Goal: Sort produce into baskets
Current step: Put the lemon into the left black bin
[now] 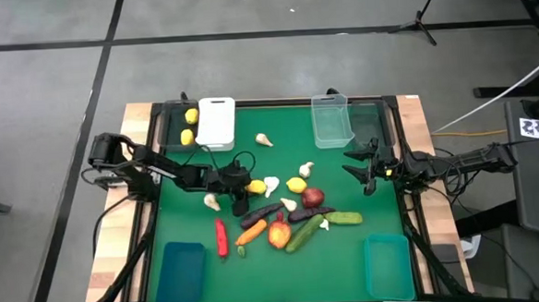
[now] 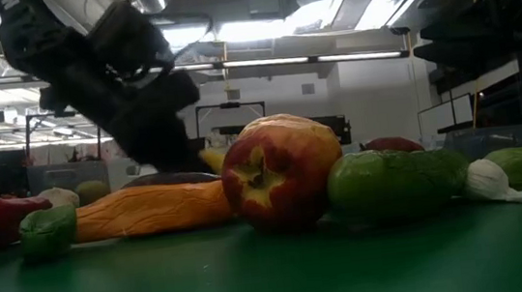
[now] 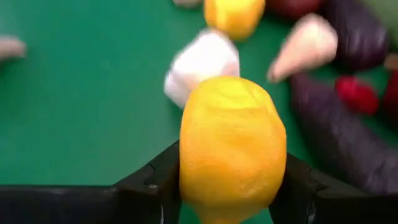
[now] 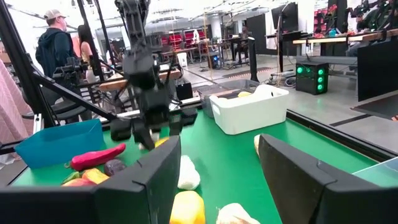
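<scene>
Lemon (image 3: 232, 146): we find it clamped between the left hand (image 1: 253, 186) fingers, mid-worktop (image 1: 257, 272). Right hand (image 1: 361, 162): parted halfway, holding nothing, beside the clear bin (image 1: 332, 120).

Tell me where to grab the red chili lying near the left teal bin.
Grip the red chili across its middle, straight down from above. It lies flat and long, bare mat on one long side, the carrot near the other, so close across its narrow width. The left gripper, nearest, holds a lemon.
</scene>
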{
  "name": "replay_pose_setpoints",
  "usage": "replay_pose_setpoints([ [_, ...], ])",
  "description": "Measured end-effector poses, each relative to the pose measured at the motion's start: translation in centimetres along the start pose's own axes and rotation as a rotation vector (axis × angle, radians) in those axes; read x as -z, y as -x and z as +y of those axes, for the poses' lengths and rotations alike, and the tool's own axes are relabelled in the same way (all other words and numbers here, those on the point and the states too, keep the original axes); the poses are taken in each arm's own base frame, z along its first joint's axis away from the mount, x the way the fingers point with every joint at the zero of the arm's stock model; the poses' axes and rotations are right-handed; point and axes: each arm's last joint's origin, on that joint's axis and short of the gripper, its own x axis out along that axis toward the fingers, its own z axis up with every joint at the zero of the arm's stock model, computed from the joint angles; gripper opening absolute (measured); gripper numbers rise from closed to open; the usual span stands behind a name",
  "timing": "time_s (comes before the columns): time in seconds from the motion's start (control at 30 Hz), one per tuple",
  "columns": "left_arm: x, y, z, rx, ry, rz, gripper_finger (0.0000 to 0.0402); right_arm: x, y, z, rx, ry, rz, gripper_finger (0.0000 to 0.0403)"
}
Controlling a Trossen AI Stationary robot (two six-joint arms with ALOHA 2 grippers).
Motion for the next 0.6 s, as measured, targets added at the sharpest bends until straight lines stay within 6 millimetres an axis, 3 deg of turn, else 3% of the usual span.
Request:
replay_pose_setpoints([
  [0.2,-2.9,3.2,1.3,-0.135,0.105,-0.123,0.0172,0.2,0.0,0.0,0.01,0.007,0.016,0.0218],
  [0.33,-4.1,6.6,3.0,-0.366,0.208,-0.199,0.0172,0.2,0.0,0.0,0.009,0.007,0.017,0.0218],
  [0.6,-3.0,12.6,6.6,-0.93,0.438,-0.286,0.0174,0.2,0.0,0.0,0.01,0.007,0.016,0.0218],
])
